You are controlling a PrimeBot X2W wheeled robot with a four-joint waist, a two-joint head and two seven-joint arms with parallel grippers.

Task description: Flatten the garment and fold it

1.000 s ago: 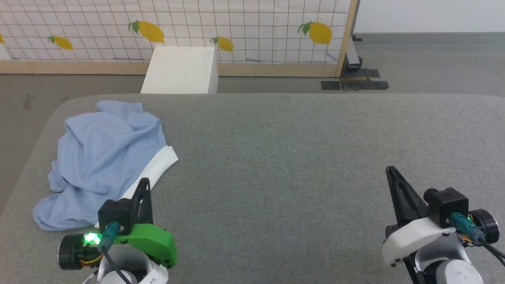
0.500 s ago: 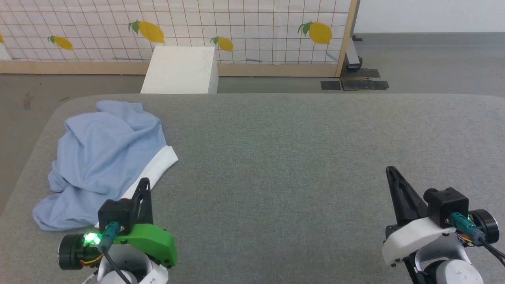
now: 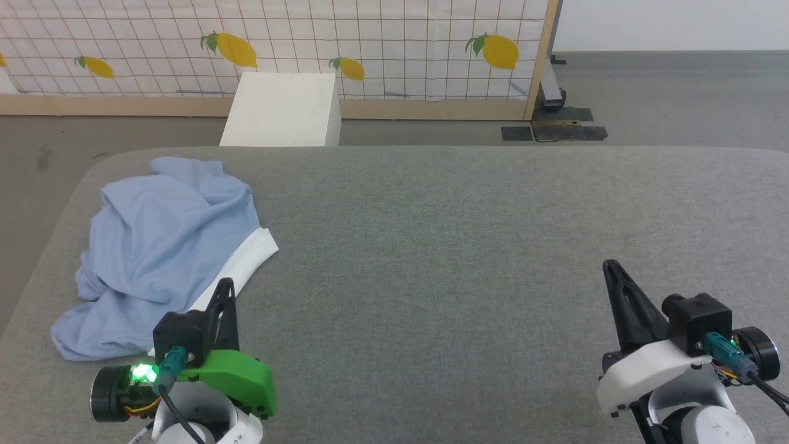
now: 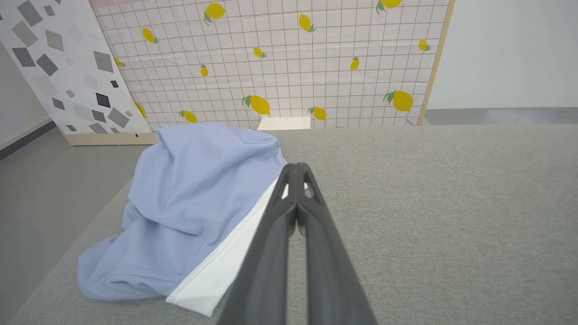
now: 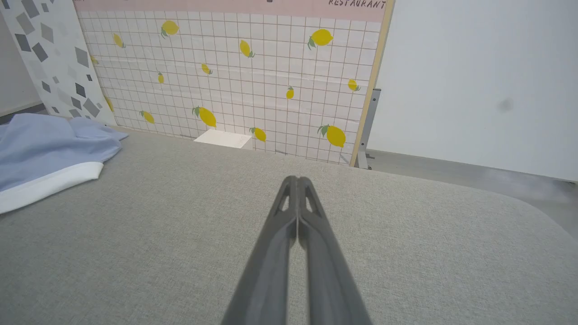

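Observation:
The garment [image 3: 160, 246] is a light-blue knit shirt lying crumpled in a heap at the left end of the grey padded table [image 3: 431, 246], with a white band along its right edge. My left gripper [image 3: 227, 285] is shut and empty, its tips hovering over that white band near the heap's front. In the left wrist view the garment [image 4: 198, 198] lies left of my shut left gripper [image 4: 295, 169]. My right gripper [image 3: 610, 266] is shut and empty at the lower right, far from the cloth. The right wrist view shows the garment [image 5: 45, 149] at far left and my shut right gripper [image 5: 298, 180].
A white box [image 3: 283, 111] stands on the floor beyond the table's far edge. Behind it runs a lemon-patterned tiled panel [image 3: 370, 49] in a wooden frame. The table's left edge curves close to the garment. Grey padding stretches bare between the two grippers.

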